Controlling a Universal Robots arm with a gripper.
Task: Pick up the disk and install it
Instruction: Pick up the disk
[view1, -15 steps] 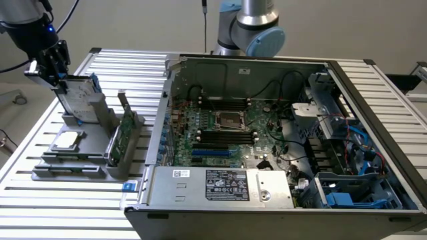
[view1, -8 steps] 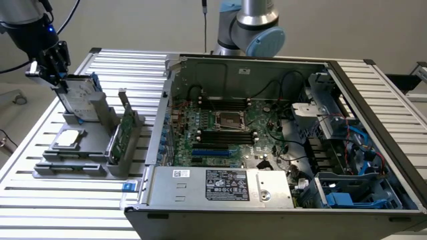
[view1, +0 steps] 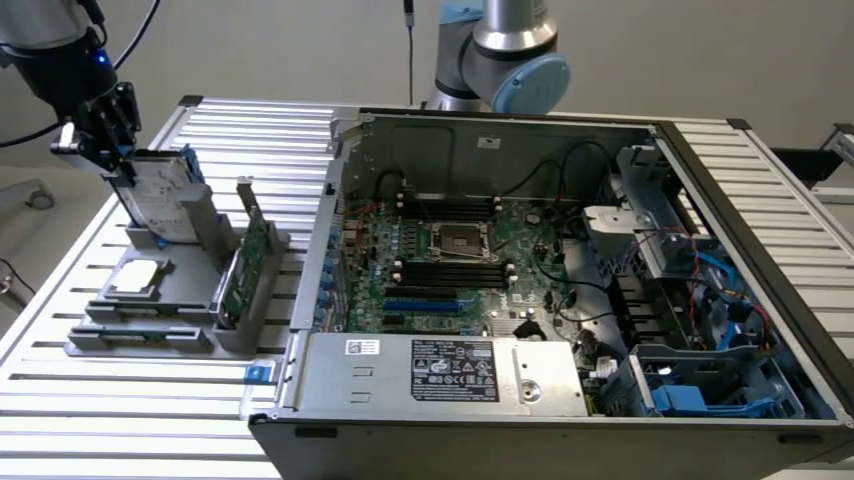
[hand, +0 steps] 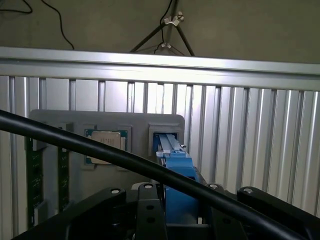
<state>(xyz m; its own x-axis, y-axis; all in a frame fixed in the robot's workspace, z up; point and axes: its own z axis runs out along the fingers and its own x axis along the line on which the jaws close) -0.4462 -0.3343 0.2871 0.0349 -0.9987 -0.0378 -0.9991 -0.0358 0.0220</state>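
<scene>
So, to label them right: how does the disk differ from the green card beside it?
The disk is silver-grey with blue rails; the green card is an unframed circuit board. The disk is thicker and stands taller than the thin card. The gripper has its jaws open around the disk's top edge; the card is untouched. Both stand on edge in the grey holder.

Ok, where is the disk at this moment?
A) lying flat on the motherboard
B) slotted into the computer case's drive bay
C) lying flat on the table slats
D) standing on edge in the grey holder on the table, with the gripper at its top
D: the disk stands upright in a slot of the grey holder at the exterior view's left, with the gripper open around its top edge.
</scene>
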